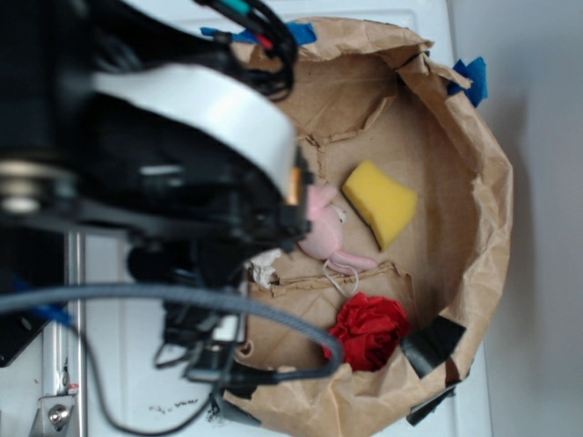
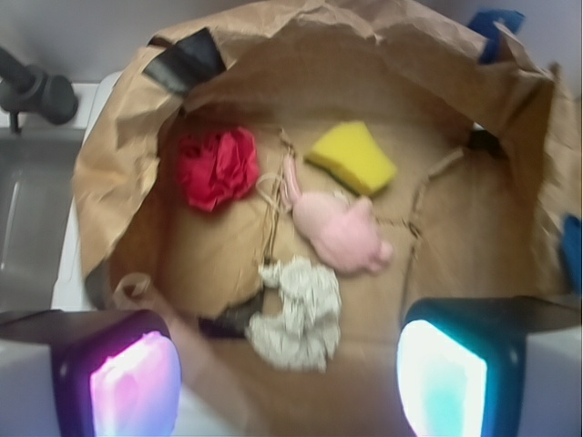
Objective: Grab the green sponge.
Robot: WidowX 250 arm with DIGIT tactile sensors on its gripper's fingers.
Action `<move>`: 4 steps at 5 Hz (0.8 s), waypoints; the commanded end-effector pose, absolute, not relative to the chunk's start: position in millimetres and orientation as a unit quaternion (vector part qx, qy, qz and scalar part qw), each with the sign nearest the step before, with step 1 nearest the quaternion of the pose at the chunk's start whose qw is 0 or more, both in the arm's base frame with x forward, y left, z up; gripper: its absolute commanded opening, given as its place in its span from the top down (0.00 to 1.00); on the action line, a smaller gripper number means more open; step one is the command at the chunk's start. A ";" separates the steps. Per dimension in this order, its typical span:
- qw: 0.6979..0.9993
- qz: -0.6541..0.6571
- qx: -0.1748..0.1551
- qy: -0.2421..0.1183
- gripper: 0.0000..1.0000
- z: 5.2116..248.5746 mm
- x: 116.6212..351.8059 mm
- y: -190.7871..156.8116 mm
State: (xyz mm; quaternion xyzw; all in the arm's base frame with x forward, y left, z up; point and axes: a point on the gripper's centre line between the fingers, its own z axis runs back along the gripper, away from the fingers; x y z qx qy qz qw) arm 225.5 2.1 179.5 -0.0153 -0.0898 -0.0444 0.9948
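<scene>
The tool (image 2: 290, 373) stood wide open and empty above the paper bag (image 2: 118, 164). Ahead of it the green sponge (image 2: 352, 157), yellow in colour, lay just beyond the pink plush (image 2: 342, 232).

The robot arm (image 1: 182, 155) is filling the left part of the exterior view, black with a broad white band, and it is blurred because it is so near the camera. Black cables (image 1: 209, 328) are hanging under it. In the wrist view the claw (image 2: 287, 369) is standing open: its two fingers (image 2: 118, 378) are showing at the bottom corners, well apart, one pad glowing pink and the other glowing cyan. Nothing is sitting between them.
</scene>
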 end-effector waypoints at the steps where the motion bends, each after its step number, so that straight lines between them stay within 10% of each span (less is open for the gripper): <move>1: 0.990 -0.104 0.003 -0.091 0.00 146.1 267.6 16.0; 4: 0.994 -0.093 0.005 -0.063 0.00 143.6 279.4 33.6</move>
